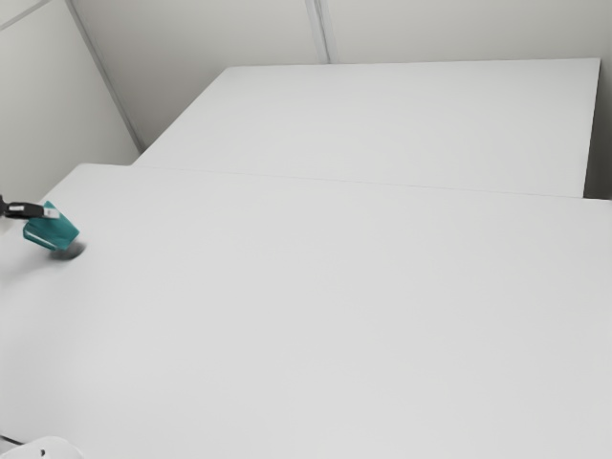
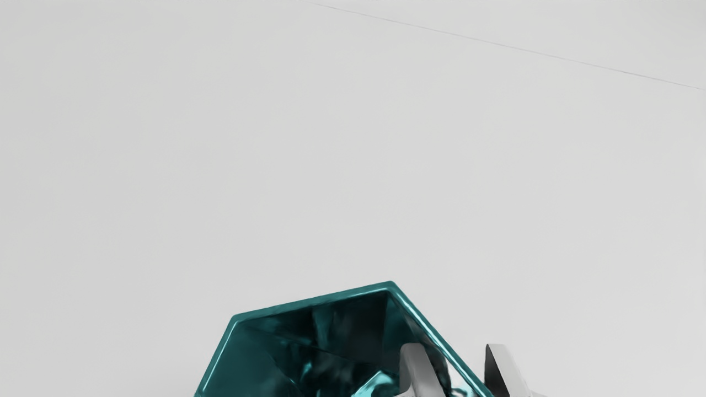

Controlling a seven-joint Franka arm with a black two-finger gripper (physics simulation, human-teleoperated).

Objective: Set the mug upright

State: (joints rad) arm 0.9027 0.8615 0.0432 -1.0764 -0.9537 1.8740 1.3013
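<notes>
Teal and shiny, the mug (image 1: pixel 48 232) is at the end of the gripper (image 1: pixel 53 214), tilted and not upright. Its wide mouth is turned back to the gripper, and its base is directed away from the gripper and down to the table (image 1: pixel 316 316). A small dark shadow (image 1: pixel 71 252) lies on this table, just under the low end of the mug. If the base touches the table or is a little above it, I cannot tell.

The gripper is grasping the mug by one side, near the rim. One finger (image 2: pixel 422 372) goes inside the mouth, and the other finger (image 2: pixel 504 369) stands outside, so the side of the mug is between them. The rim has straight parts and clear corners, not a round form. Inside, the mug is dark, with some bright teal reflections.

Past the gripper and the mug, the light grey table continues wide and flat. Across it, to the exterior view's top, another pale surface (image 1: pixel 382 120) meets the table along a thin line, and behind it stand light walls (image 1: pixel 220 29). Well apart from the gripper, at the near corner on the exterior view's left, there is a part of a white rounded object (image 1: pixel 53 449), and beside it a short piece of black cable (image 1: pixel 10 440).
</notes>
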